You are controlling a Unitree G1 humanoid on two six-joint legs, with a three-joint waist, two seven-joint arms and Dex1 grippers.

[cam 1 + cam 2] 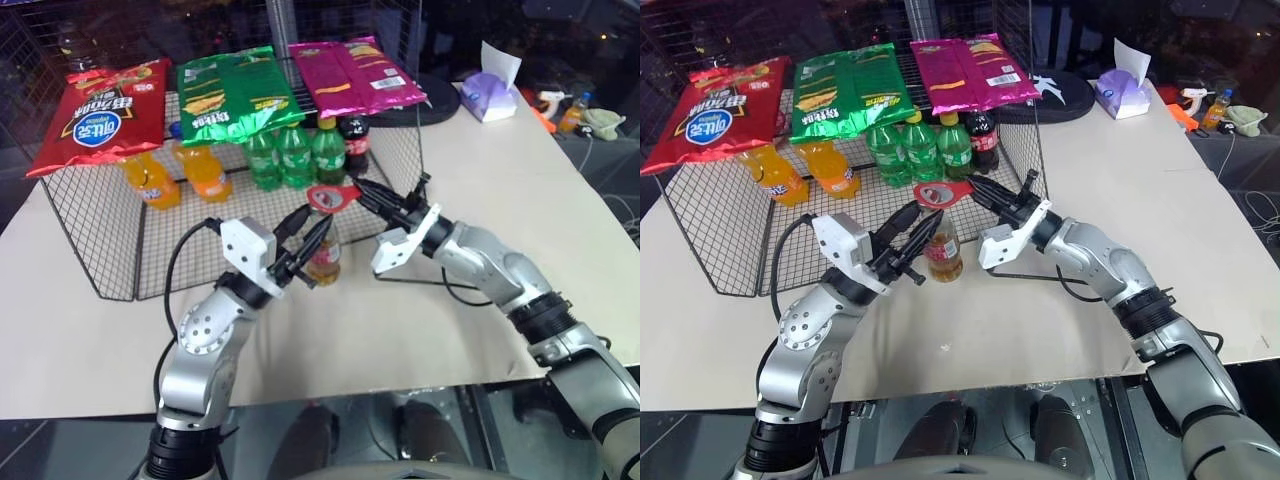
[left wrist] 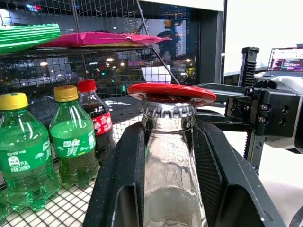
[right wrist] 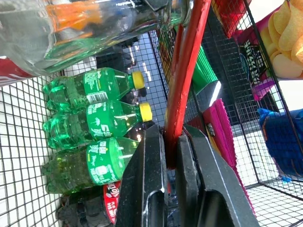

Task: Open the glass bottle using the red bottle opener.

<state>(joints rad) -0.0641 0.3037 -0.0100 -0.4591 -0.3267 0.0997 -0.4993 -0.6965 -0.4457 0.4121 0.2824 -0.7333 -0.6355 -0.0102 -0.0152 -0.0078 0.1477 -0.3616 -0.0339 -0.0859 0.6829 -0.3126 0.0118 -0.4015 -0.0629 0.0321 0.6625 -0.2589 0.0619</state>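
A wire rack [image 1: 120, 240] stood behind the red bottle opener [image 1: 333, 196], with chip bags [image 1: 240, 95] on top and green soda bottles [image 1: 290, 155] just beyond the opener's ring. The right gripper [image 1: 368, 192] was clamped shut on the opener's handle, holding it about level. Directly beneath the ring stood the glass bottle [image 1: 325, 250] on the table [image 1: 480, 200], its neck pinched between the left gripper's [image 1: 305, 240] fingers. The ring rested on the bottle's crown cap [image 2: 168, 109].
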